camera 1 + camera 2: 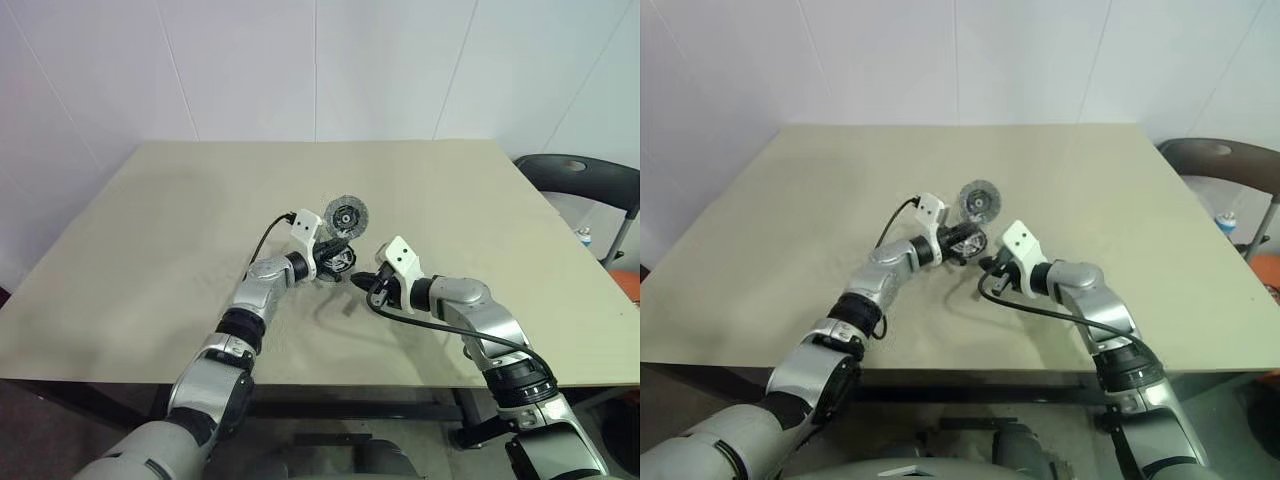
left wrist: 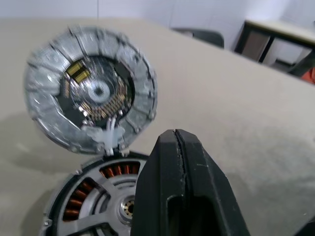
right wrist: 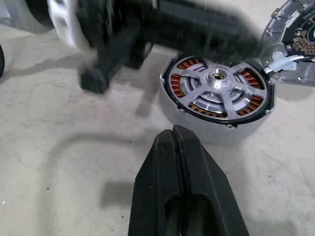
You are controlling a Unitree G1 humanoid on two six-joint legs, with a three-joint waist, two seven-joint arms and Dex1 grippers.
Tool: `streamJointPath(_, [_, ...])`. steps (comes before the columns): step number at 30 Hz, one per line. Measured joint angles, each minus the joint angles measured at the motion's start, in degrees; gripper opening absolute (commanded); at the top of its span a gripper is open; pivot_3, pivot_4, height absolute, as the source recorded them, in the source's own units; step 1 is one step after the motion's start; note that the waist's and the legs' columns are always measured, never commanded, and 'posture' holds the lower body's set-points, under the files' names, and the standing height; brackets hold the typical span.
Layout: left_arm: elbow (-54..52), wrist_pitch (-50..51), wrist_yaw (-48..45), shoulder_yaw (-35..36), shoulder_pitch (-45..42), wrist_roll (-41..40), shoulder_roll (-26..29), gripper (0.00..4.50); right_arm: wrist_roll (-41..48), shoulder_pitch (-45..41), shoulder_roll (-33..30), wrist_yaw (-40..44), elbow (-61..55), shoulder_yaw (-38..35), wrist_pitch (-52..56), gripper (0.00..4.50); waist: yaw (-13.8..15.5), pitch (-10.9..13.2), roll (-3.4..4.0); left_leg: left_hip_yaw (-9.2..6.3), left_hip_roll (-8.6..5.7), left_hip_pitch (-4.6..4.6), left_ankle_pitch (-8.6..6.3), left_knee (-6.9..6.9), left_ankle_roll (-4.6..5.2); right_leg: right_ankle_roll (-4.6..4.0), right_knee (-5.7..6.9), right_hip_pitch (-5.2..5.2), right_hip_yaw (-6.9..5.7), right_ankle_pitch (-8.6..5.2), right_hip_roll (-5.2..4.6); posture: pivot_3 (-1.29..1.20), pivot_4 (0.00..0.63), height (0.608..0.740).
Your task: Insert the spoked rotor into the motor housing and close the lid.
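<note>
the table has a matt, pale beige top, faintly speckled and scuffed. the motor housing looks like dull grey metal outside, with copper-brown windings and a satin, silvery spoked rotor seated in it, brighter at the hub. the lid is rough, silvery ribbed metal around a dark, circuit-like centre with gold-coloured contacts. the fingers look like smooth black plastic with a low sheen.
</note>
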Motion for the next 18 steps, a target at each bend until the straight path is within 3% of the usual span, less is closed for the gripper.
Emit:
streamJointPath(9, [1.21, -0.67, 0.23, 0.73, 0.98, 2.07, -0.44, 0.03, 0.05, 0.56, 0.14, -0.55, -0.10, -0.07, 0.04, 0.00, 0.00, -0.03, -0.01, -0.01, 0.01, 0.07, 0.00, 0.03, 0.00, 0.03, 0.03, 0.08, 0.00, 0.02, 0.00, 0.00, 0.000, 0.740])
streamJointPath(18, [-21.22, -2.15, -4.46, 4.36, 8.96, -3.91, 2.27, 0.03, 0.15, -0.30, 1.82, -0.48, 0.03, -0.14, -1.28, 0.00, -0.06, -0.02, 0.00, -0.03, 0.02, -0.05, 0.00, 0.01, 0.00, 0.03, 0.02, -0.07, 0.02, 0.02, -0.02, 0.00, 0.000, 0.740])
